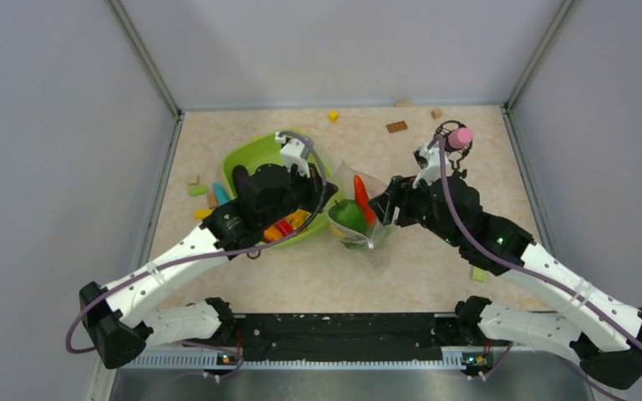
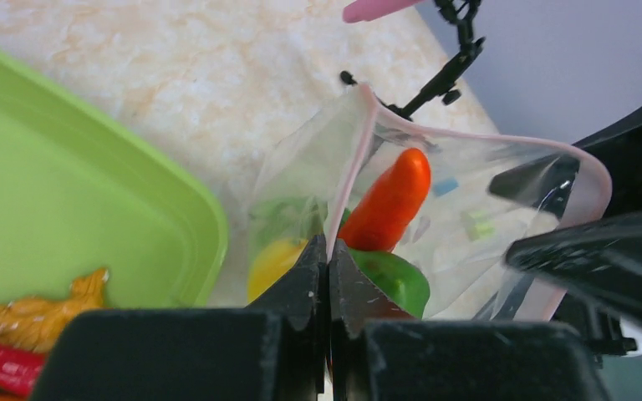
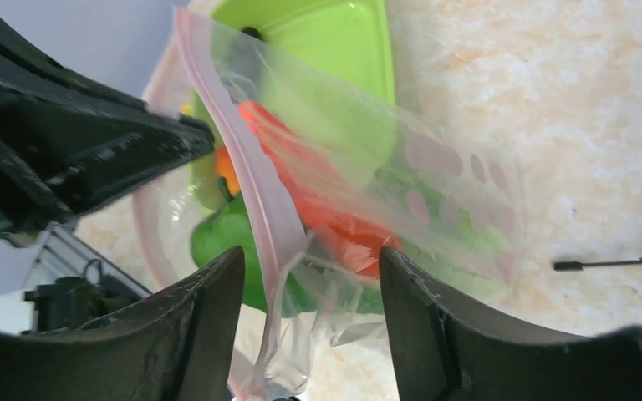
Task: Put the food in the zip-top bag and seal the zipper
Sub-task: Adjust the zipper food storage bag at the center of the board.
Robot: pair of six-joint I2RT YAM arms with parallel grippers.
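Note:
The clear zip-top bag (image 1: pixel 358 227) stands open between the two grippers, right of the lime-green tray (image 1: pixel 247 160). Inside it are a green pepper (image 1: pixel 349 215), an orange-red carrot-like piece (image 1: pixel 361 203) and a yellow lemon (image 2: pixel 272 263). My left gripper (image 2: pixel 328 248) is shut on the pinkish zipper (image 2: pixel 359 159) at the bag's left mouth edge. My right gripper (image 3: pixel 309 259) is open, with the zipper strip (image 3: pixel 259 188) and the bag's right edge hanging between its fingers, unpinched. The pepper (image 3: pixel 221 238) and the orange-red piece (image 3: pixel 338 230) show through the plastic.
The tray holds orange, yellow and red toy pieces (image 1: pixel 284 227) at its near side. Small blocks lie on the table: yellow (image 1: pixel 333 116), brown (image 1: pixel 396 126), green (image 1: pixel 198 190) and another green (image 1: pixel 478 273). A black stand with a pink tip (image 1: pixel 460 135) is at the back right.

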